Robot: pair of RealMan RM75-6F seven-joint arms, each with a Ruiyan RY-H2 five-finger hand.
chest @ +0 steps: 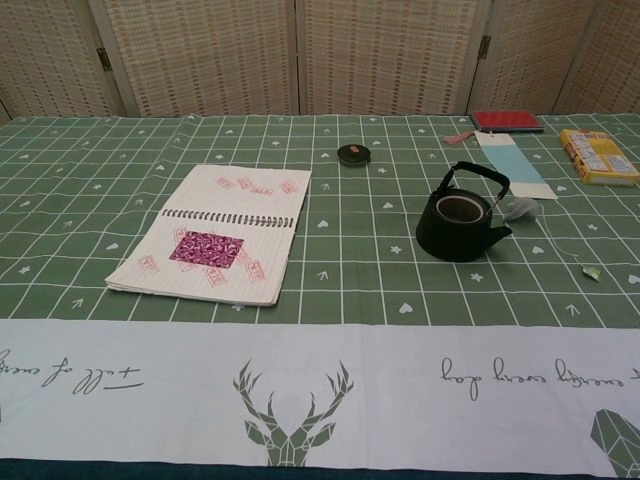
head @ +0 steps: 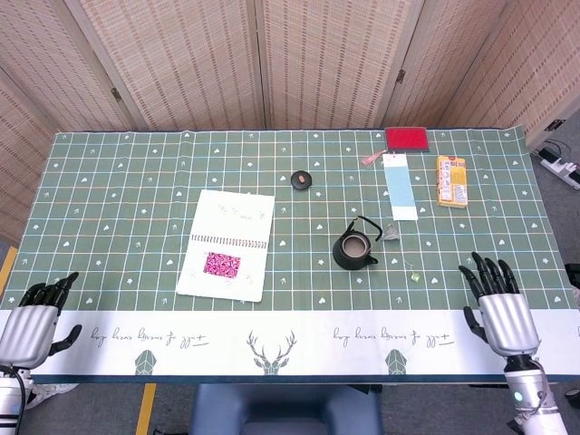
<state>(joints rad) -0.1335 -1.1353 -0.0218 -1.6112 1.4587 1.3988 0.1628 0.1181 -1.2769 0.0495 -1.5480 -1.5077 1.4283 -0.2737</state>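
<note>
A black teapot (head: 353, 247) without its lid stands right of the table's middle, also seen in the chest view (chest: 460, 217). Its small round lid (head: 302, 179) lies farther back. A tea bag (head: 392, 233) lies just right of the pot, its green tag (head: 415, 275) nearer me. An open spiral notebook (head: 228, 243) with a pink patch lies left of centre. My left hand (head: 32, 324) hovers at the near left corner, fingers apart, holding nothing. My right hand (head: 497, 308) hovers near the front right edge, fingers spread and empty. The chest view shows neither hand.
At the back right lie a red pad (head: 407, 138), a pale blue strip (head: 399, 186) and a yellow box (head: 451, 179). A green checked cloth (head: 127, 199) with a white front band covers the table. Folding screens stand behind.
</note>
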